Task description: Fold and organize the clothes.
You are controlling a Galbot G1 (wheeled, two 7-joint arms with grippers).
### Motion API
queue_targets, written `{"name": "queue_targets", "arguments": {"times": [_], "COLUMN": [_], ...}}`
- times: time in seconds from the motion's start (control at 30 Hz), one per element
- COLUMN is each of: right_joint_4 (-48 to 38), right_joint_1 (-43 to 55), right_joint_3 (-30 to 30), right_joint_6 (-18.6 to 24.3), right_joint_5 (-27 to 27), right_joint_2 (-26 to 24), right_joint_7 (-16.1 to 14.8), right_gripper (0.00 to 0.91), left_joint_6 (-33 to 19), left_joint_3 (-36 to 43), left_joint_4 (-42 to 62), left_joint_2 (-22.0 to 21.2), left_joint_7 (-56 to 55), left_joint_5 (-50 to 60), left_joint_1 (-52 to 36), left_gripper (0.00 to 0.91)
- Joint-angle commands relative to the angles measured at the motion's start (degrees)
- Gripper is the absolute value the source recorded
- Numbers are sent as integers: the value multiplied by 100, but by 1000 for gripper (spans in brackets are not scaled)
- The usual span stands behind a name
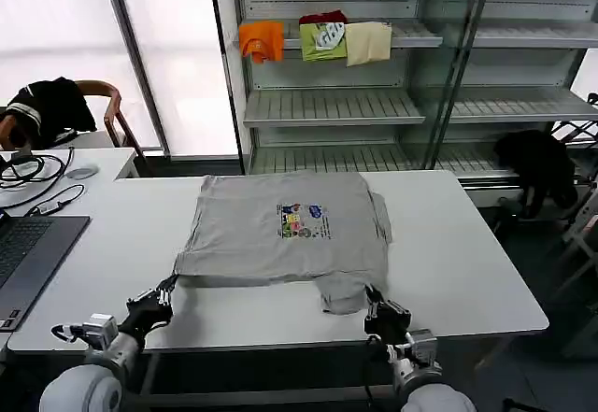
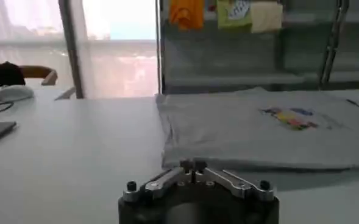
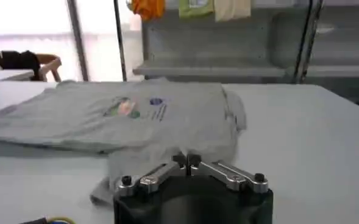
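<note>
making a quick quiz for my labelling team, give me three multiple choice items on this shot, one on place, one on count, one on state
1. Where does the grey t-shirt lie?
A on the white table
B on a shelf
C on the laptop

2. How many folded garments sit on the upper shelf?
A one
B four
C five

3. How are the left gripper and right gripper?
A both shut
B both open
C only left open

Answers: 1 A, it is spread on the tabletop. 2 B, orange, dark red, green and cream. 3 A, each wrist view shows fingertips meeting.
</note>
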Motion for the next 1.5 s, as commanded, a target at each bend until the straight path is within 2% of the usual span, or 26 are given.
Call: {"name": "queue_targets", "arguments": {"times": [0.03, 0.17, 0.2, 0.23, 0.4, 0.57, 0.87, 0.9, 0.93, 0.97, 1.0, 1.03, 1.5], "right_joint_4": [-644, -1322, -1479, -1596, -1810, -1775, -1678, -1674, -1674, -1672, -1672, -1670, -1554], "right_joint_1": [1098, 2062, 2234, 2361, 2517, 2420, 2284, 2275, 2270, 2262, 2255, 2249, 2032], "right_joint_3": [10, -115, -142, -154, -173, -151, -89, -85, -82, -80, -81, -81, -81], "right_joint_6": [137, 14, 9, 6, -6, -38, -83, -86, -86, -85, -86, -86, -49], "right_joint_5": [311, 328, 320, 322, 309, 272, 267, 259, 246, 236, 226, 217, 103], "right_joint_2": [155, 267, 296, 321, 338, 333, 217, 214, 214, 211, 209, 208, 215], "right_joint_7": [131, 288, 344, 359, 315, 222, 131, 127, 117, 111, 109, 109, -15], "right_gripper": [0, 0, 0, 0, 0, 0, 0, 0, 0, 0, 0, 0, 0], "left_joint_6": [43, 115, 123, 161, 309, 467, 444, 429, 409, 399, 397, 387, 220], "left_joint_3": [165, 301, 304, 267, 119, 38, 136, 148, 165, 182, 208, 227, 346], "left_joint_4": [416, 789, 867, 886, 580, 38, -350, -356, -367, -382, -403, -416, -125], "left_joint_2": [-78, -112, -114, -134, 78, 302, 108, 96, 83, 69, 61, 45, -18], "left_joint_7": [-136, -172, -167, -149, 135, 5, -65, -61, -58, -48, -43, -39, -147], "left_joint_5": [-464, -384, -296, -203, 496, 516, 656, 650, 649, 649, 649, 652, 673], "left_joint_1": [-1077, -1592, -1646, -1695, -1049, 89, 936, 970, 999, 1027, 1055, 1071, 793], "left_gripper": [0, 10, 524, 907, 907, 907, 907, 877, 736, 504, 232, 30, 0]}}
